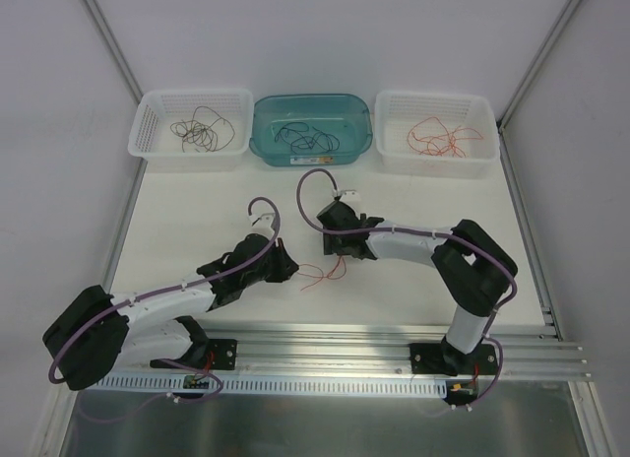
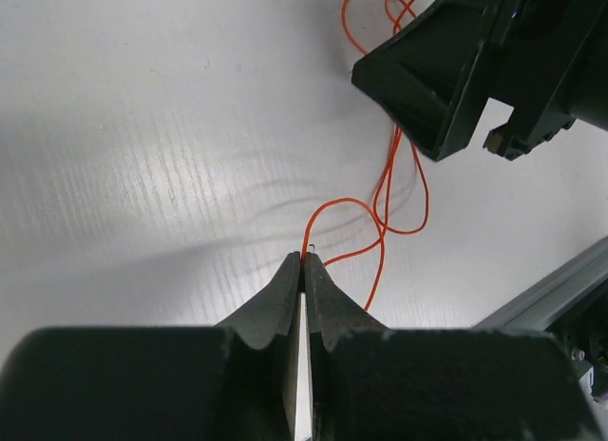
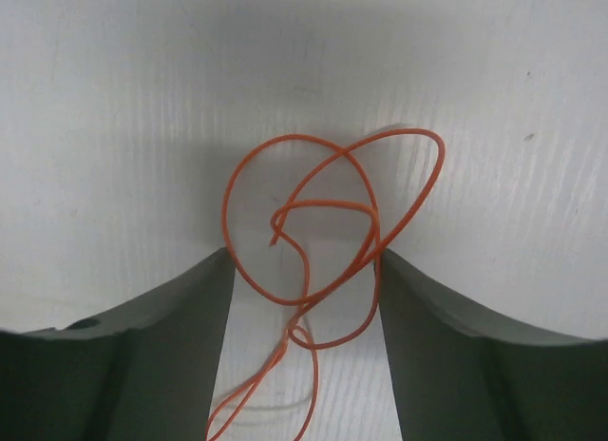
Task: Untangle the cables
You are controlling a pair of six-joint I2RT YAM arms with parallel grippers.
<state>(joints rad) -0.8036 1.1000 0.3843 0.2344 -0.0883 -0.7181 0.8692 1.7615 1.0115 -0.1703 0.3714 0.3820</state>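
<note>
Now | L jaws nip orange cable [image 3: 366,246] | R jaws straddle | bins [image 1: 362,132] far

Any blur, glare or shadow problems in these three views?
Left wrist: left claw base blurred, orange wire sharp, casting soft shadows. Right wrist: dark shadow beyond right claw. Top external: even light, wire barely resolved.

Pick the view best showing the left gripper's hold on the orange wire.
Left wrist: close up, the left gripper is shut on a bend of the orange wire. Top external shows a faint strand between the arms. Right wrist shows loops between the open right gripper, not the hold.
</note>
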